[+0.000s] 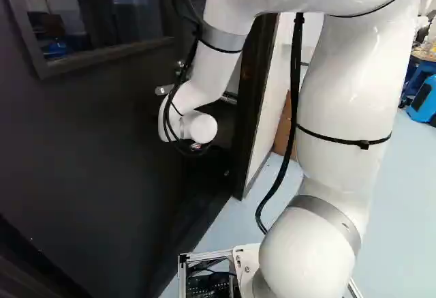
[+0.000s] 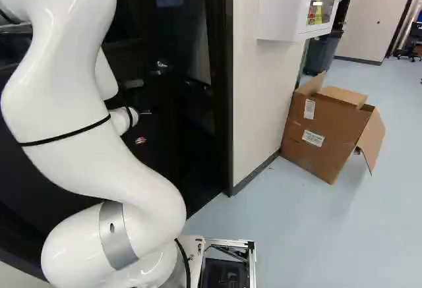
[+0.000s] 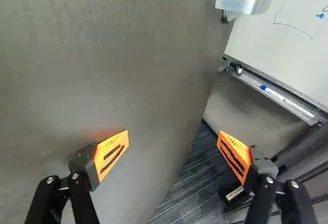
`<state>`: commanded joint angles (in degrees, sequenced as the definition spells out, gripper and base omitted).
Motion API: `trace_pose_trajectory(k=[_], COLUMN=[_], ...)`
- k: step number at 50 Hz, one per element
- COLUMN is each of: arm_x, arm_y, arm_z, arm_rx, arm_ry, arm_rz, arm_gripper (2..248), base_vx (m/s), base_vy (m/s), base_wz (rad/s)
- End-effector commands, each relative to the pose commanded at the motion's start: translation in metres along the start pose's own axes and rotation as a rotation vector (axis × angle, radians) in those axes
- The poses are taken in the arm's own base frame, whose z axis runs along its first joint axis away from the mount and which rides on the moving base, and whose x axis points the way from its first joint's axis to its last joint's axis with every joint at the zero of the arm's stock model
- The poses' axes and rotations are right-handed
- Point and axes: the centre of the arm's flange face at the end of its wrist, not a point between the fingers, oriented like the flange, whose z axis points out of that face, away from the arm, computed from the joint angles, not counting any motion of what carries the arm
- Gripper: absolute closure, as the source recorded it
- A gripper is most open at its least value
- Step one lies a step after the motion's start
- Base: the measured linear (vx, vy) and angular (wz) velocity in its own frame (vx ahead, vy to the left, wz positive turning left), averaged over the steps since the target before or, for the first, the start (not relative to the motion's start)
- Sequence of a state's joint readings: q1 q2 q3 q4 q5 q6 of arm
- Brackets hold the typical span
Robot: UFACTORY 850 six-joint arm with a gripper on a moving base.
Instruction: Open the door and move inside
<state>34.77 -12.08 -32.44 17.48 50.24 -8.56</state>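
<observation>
Left base view first: the dark door fills the left side, angled away, with its frame just past the far end. Pale floor runs off to the right of the arm. The arm goes up from its foot joint, bends over near the top (partly cut off there), then drops so the wrist sits in front of the door. Past the wrist it's all black on black, can't make much out.

Right base view: the frame meets a white wall, and a cardboard box with its flaps out sits beside that wall, with floor in front of it. The arm covers a good chunk of the door, and its upper bend is cropped. Door edge is tough to pick out in the dark.

Wrist view: the door's ajar, its edge slanting between the gripper's fingers, which are spread wide. Handle is farther ahead, near that edge, partly cut off. Past the edge there's dark carpet and a whiteboard, also cropped.
</observation>
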Motion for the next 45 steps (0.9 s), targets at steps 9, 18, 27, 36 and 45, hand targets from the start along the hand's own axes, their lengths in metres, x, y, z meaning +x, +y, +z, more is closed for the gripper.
trace_pose_trajectory(k=[9, 18, 27, 36, 45], arm_x=[0.002, 0.004, 0.006, 0.009, 0.011], arm_y=[-0.012, -0.026, -0.040, -0.054, -0.068], arm_z=[0.006, 0.012, 0.018, 0.025, 0.031], arm_rx=[0.022, 0.049, 0.078, 0.107, 0.137], arm_ry=[0.004, 0.009, 0.015, 0.022, 0.029], arm_rz=[-0.008, -0.018, -0.031, -0.045, -0.059], arm_gripper=[3, 3, 3, 3, 3], base_vx=[0.000, 0.000, 0.000, 0.000, 0.000], base_vy=[0.000, 0.000, 0.000, 0.000, 0.000], base_wz=[0.000, 0.000, 0.000, 0.000, 0.000])
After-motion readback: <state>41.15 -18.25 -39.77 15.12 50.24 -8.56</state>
